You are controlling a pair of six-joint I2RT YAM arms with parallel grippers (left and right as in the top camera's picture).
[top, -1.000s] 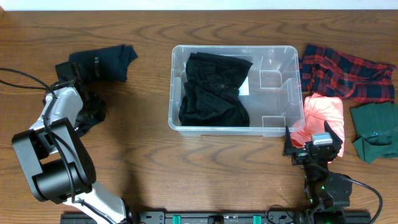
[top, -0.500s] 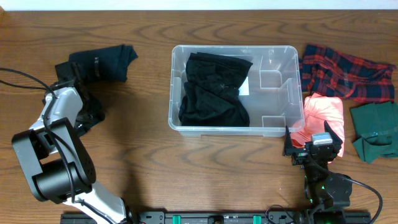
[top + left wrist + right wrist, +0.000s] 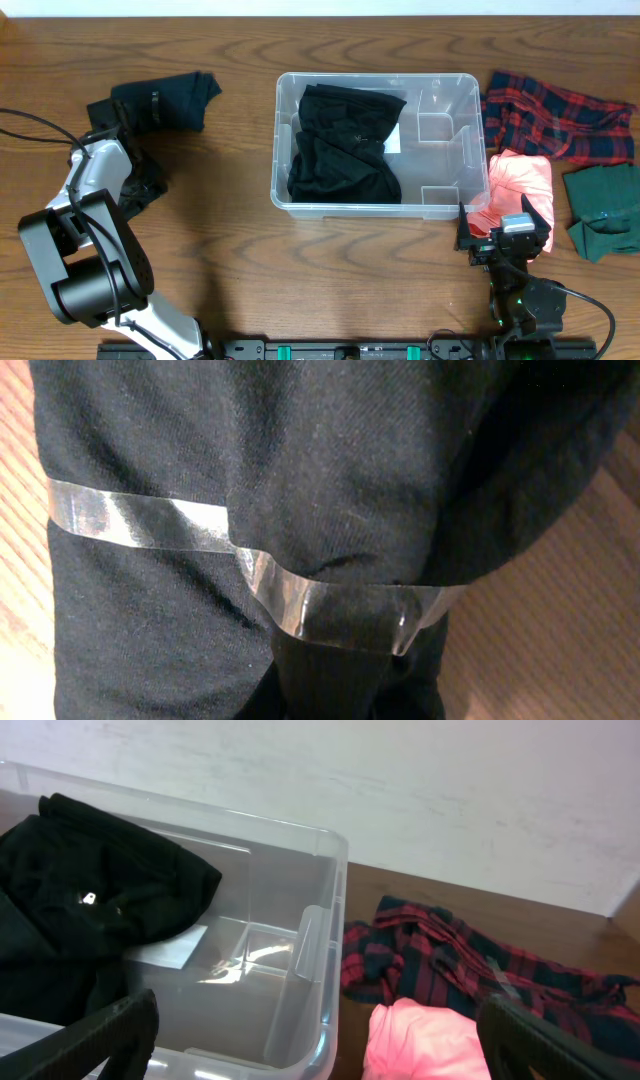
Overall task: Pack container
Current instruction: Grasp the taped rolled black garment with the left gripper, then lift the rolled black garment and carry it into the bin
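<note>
- As seen from above, the container [image 3: 375,77] stands on the table [image 3: 300,270], about in the middle, with its long side running left to right.
- Black clothes [image 3: 345,145] fill its left part and cover most of a white label [image 3: 393,140] on its bottom; the right part, which has low dividers, is bare.
- The left gripper [image 3: 125,125] is well to the left of the container, at a dark bundle [image 3: 170,100] that lies on the table.
- Its wrist camera shows some of the table and black cloth, very close, with a band of clear tape [image 3: 130,525] across it; I cannot tell how the jaws stand (no finger is clear in that view).
- The right gripper [image 3: 503,222] is just off the container's near right corner, and its jaws are spread wide, with nothing held between the fingers [image 3: 100,1035].
- A pink cloth [image 3: 520,180] lies just right of the container, and the right gripper is over its near edge.
- A plaid cloth [image 3: 560,115] lies to the right of the container, behind the pink one.
- A green cloth [image 3: 605,210] lies farthest to the right of the container (part of it is cut by the picture's edge).
</note>
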